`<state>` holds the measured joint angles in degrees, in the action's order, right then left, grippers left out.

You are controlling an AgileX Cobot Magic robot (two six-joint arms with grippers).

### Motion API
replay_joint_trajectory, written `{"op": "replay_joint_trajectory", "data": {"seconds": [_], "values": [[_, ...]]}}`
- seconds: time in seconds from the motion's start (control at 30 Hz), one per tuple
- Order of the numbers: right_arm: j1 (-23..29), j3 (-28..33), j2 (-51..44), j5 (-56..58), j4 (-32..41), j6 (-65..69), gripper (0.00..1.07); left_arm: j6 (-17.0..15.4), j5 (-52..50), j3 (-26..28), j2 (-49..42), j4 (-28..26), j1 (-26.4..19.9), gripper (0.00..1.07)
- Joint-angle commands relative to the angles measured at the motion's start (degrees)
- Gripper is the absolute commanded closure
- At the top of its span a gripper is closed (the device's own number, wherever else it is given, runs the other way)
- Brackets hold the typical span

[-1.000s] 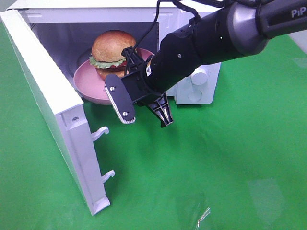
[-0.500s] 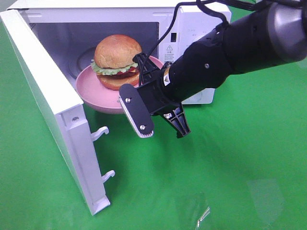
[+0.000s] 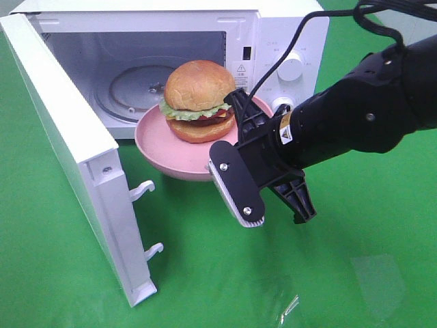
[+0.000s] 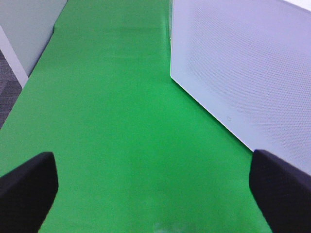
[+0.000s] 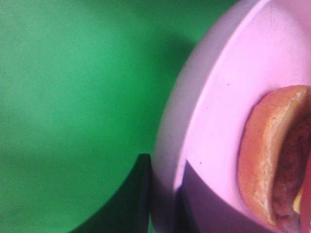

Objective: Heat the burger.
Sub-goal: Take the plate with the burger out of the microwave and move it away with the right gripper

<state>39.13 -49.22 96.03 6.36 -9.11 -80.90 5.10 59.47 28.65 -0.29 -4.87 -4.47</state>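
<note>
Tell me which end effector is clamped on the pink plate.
The right end effector, shut on the pink plate rim carrying the burger. The left end effector stands open over bare green cloth.

No text in any view can be read in full. The microwave (image 3: pixel 273 41) carries a small warning label (image 3: pixel 240 69) with a triangle sign on the inner frame beside the cavity, and faint print stands above the upper knob (image 3: pixel 292 66) on the control panel; both are too small to make out. The right arm (image 3: pixel 355 116) bears a small yellow sticker (image 3: pixel 283 130) with a dark symbol near the wrist, likewise illegible, and neither wrist view shows any lettering.
</note>
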Motion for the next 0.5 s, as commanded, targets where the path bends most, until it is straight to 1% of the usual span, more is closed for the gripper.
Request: {"op": "replay_joint_trajectory", "data": {"seconds": [0.03, 0.2, 0.3, 0.37, 0.47, 0.5], "values": [[-0.3, 0.9, -3.0, -3.6, -0.9, 0.9, 1.07, -0.3, -0.2, -0.2, 0.3, -0.2, -0.2, 0.07], [-0.3, 4.6, -7.7, -3.2, -0.9, 2.3, 1.07, -0.3, -0.2, -0.2, 0.3, -0.2, -0.2, 0.07], [-0.3, 5.2, -8.5, -3.2, -0.9, 3.0, 1.07, -0.3, -0.2, -0.2, 0.3, -0.2, -0.2, 0.07], [-0.3, 8.3, -12.1, -3.1, -0.9, 4.8, 1.07, -0.3, -0.2, -0.2, 0.3, -0.2, -0.2, 0.07], [-0.3, 9.9, -14.4, -3.0, -0.9, 5.6, 1.07, -0.3, -0.2, -0.2, 0.3, -0.2, -0.2, 0.07], [-0.3, 11.6, -16.5, -2.0, -0.9, 5.8, 1.07, -0.3, -0.2, -0.2, 0.3, -0.2, -0.2, 0.07]]}}
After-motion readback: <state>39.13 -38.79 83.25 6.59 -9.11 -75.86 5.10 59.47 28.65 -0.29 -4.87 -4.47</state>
